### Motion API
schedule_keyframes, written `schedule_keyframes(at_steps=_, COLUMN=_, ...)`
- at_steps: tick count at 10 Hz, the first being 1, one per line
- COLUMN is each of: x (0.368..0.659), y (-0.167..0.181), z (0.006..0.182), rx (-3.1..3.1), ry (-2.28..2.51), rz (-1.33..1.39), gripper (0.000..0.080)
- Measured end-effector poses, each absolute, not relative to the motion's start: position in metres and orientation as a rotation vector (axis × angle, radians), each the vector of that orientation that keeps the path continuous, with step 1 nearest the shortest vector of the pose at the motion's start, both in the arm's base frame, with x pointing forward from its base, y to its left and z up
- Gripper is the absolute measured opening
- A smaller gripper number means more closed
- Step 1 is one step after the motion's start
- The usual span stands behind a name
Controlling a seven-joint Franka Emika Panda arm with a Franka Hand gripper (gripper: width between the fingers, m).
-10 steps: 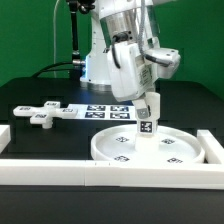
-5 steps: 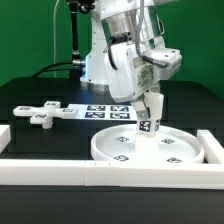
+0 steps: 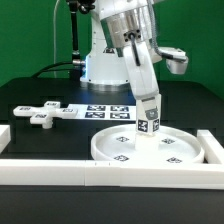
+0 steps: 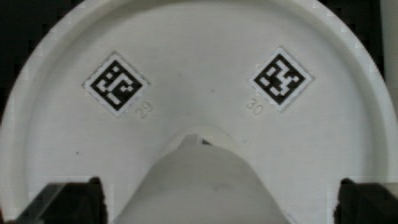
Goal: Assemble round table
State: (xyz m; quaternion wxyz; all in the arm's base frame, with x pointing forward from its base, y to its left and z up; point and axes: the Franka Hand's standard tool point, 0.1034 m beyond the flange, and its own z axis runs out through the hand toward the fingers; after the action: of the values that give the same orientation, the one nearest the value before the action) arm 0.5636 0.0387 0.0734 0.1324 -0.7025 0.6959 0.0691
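The round table's large white rimmed disc (image 3: 130,150) lies on the black table near the front wall. The short tagged cylinder leg (image 3: 148,120) stands upright on the disc's middle. My gripper (image 3: 148,96) is at the leg's top and is open. In the wrist view the dark fingertips (image 4: 68,202) stand wide apart, with a strip of light on each side of the grey leg (image 4: 222,180) between them. My gripper (image 4: 217,202) looks down on the disc (image 4: 196,40) and two of its tags. The cross-shaped foot (image 3: 40,113) lies apart at the exterior view's left.
The marker board (image 3: 105,112) lies flat behind the disc. Long white border walls run along the front (image 3: 90,172), the left (image 3: 5,134) and the right (image 3: 212,146). The robot's base (image 3: 100,65) stands at the back.
The jaws, shut on the leg a second ago, have opened and let go of it. The wrist has turned, and the leg stays upright on the disc.
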Motion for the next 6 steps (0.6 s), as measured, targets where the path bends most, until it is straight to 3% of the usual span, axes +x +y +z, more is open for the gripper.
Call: schedule_keyframes(at_steps=6, x=0.5644, y=0.0430, z=0.0802, rx=-2.700, ry=1.138, rz=0.096, gripper=0.0649)
